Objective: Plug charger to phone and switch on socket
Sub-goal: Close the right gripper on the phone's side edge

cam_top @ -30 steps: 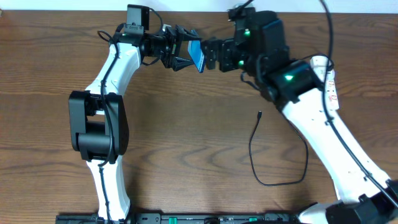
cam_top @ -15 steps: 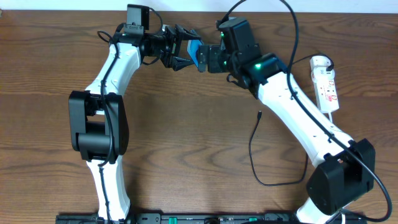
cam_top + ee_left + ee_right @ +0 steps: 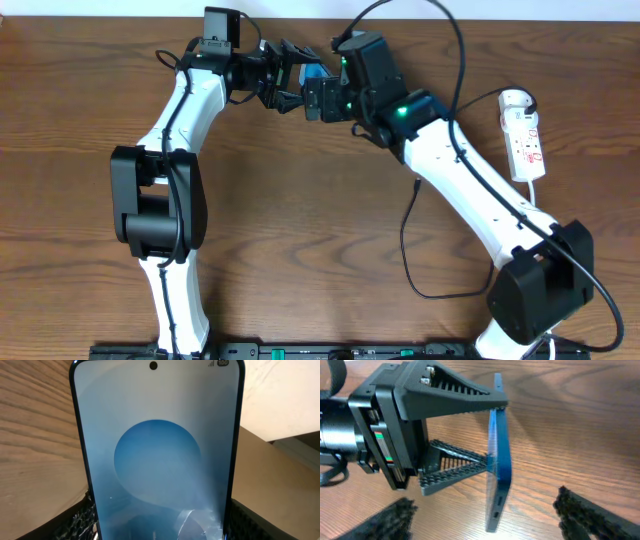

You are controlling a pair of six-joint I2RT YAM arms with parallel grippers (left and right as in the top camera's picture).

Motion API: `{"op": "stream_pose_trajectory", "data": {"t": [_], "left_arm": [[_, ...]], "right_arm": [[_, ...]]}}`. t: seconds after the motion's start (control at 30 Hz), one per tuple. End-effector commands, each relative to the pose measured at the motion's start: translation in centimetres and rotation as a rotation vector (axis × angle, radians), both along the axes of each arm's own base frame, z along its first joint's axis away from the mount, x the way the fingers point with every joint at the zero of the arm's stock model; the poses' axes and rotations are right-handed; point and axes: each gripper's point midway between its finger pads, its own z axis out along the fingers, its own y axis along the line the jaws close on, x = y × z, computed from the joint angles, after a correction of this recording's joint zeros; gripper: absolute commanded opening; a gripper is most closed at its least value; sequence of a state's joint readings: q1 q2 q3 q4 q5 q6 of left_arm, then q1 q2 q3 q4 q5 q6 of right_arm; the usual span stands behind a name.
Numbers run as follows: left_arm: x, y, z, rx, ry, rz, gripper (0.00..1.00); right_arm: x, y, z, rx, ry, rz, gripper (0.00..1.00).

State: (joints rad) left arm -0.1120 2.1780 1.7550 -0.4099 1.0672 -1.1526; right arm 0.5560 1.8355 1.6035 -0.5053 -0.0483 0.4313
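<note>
Blue glass fills my left wrist view: the phone (image 3: 157,460) stands right against that camera, screen lit, with a pale blue disc at its middle and a punch-hole lens at the top edge. From the right wrist camera I see the same phone edge-on, upright above the wooden table (image 3: 300,220). The left gripper (image 3: 495,432) has it clamped, one ribbed black finger (image 3: 455,392) pressing one long side and the other finger (image 3: 455,467) pressing the opposite side, so it is closed on the phone and holds it clear of the wood. A small slot shows in the phone's lower edge, the end nearest my right wrist camera.

My right gripper (image 3: 490,515) stands wide open. Its two dark fingertips sit low in the picture on either side of the phone's lower end, touching nothing and holding nothing.

Overhead, both grippers meet at the far edge of the table, a little left of centre, with a sliver of blue between them. The charger (image 3: 403,245) lies loose on the wood well apart from the phone, its plug tip just beside the right arm, its thin black cable looping toward the near edge and passing under that arm. The socket (image 3: 524,135) lies at the right side, rounded end away from me, red marks along its face.
</note>
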Motion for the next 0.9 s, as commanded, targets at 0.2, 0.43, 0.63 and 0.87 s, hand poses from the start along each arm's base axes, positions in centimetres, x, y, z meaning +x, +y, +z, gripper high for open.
{"op": "stream_pose_trajectory", "data": {"t": [0.2,0.43,0.63,0.87], "left_arm": [[-0.3,-0.1,2.6,-0.051,0.005,0.003,0.75],[-0.6,-0.3,3.0,-0.076,0.026,-0.006,0.75],[-0.6,-0.5,3.4,-0.099,0.029,-0.012,0.75],[-0.7,-0.6,3.6,-0.109,0.030,-0.022,0.75]], "right_arm": [[0.8,-0.1,-0.3,-0.031,-0.021,-0.045,0.72],[1.0,0.5,-0.4,-0.020,-0.027,-0.051,0.65],[1.3,0.3,-0.9,-0.033,-0.027,-0.063,0.52],[1.6,0.1,-0.9,-0.044,-0.039,-0.080,0.47]]}}
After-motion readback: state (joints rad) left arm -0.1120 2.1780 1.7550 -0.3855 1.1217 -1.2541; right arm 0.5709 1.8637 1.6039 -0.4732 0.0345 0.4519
